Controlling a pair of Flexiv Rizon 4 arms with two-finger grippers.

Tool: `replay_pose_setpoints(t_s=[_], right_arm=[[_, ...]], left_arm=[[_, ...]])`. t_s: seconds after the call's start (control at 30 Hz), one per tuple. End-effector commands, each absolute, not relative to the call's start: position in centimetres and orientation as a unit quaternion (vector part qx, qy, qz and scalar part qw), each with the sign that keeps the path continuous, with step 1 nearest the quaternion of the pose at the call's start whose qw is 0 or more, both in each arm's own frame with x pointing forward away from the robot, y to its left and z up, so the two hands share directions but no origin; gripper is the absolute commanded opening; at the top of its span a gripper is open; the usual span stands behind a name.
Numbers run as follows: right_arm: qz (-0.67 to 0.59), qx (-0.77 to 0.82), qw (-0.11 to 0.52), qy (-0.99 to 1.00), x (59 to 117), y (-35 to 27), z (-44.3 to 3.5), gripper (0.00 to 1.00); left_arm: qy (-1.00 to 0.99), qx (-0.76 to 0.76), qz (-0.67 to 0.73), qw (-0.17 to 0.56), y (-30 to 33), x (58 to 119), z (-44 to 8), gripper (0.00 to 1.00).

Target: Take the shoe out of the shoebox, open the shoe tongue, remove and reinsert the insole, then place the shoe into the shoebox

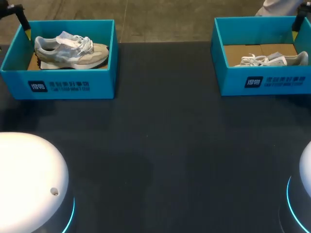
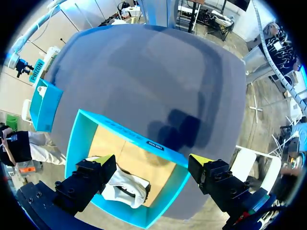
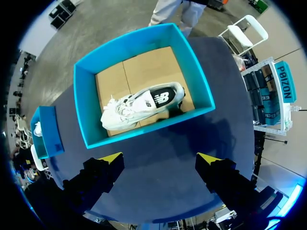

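Sitting at 10 o'clock: left shoe (image 1: 70, 48) in left box (image 1: 99, 80)
At 2 o'clock: right shoe (image 1: 272, 60) in right box (image 1: 228, 82)
Left hand (image 2: 152, 160): spread wide, empty, over left box rim
Right hand (image 3: 159, 158): spread wide, empty, over counter (image 1: 160, 145)

The desk (image 1: 160, 145) looks dark and dim, and the light comes from above it. At the desk's far side the left shoebox (image 1: 73, 86) and the right shoebox (image 1: 265, 80) stand out bright blue. At the desk's near side the left arm base (image 1: 29, 179) shines very white, with a thin blue glow at its foot. The right arm base (image 1: 306, 174) glows blue too. The left gripper (image 2: 152, 160) throws a dark blob of shadow on the desk, just past the left shoebox. In both wrist views the desk's edges bend round.
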State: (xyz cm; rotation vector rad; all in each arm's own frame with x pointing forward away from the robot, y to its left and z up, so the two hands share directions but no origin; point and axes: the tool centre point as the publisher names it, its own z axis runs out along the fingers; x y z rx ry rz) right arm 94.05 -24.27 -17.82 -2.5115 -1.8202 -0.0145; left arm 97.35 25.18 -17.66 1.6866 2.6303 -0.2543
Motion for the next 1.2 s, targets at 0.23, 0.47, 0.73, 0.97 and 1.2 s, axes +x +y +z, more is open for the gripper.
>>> replay_pose_setpoints(t_s=[0.23, 0.47, 0.73, 0.97, 1.2], right_arm=[[-0.004, -0.810, 0.019, -0.586, 94.0, -24.2, -17.8, 1.00], [-0.004, -0.810, 0.019, -0.586, 94.0, -24.2, -17.8, 1.00], [-0.004, -0.810, 0.019, -0.586, 94.0, -24.2, -17.8, 1.00], [-0.004, -0.810, 0.019, -0.586, 94.0, -24.2, -17.8, 1.00], [-0.004, -0.810, 0.019, -0.586, 94.0, -24.2, -17.8, 1.00]], left_arm=[[0.806, 0.591, 0.033, -0.015, 26.5, 102.1, -20.3, 1.00], [0.779, 0.625, 0.055, -0.008, 28.4, 106.1, -21.7, 1.00], [0.758, 0.651, 0.042, 0.013, 29.1, 107.1, -22.0, 1.00], [0.752, 0.658, 0.041, 0.015, 28.9, 107.6, -22.3, 1.00], [0.735, 0.674, 0.075, 0.011, 29.0, 111.0, -24.7, 1.00]])
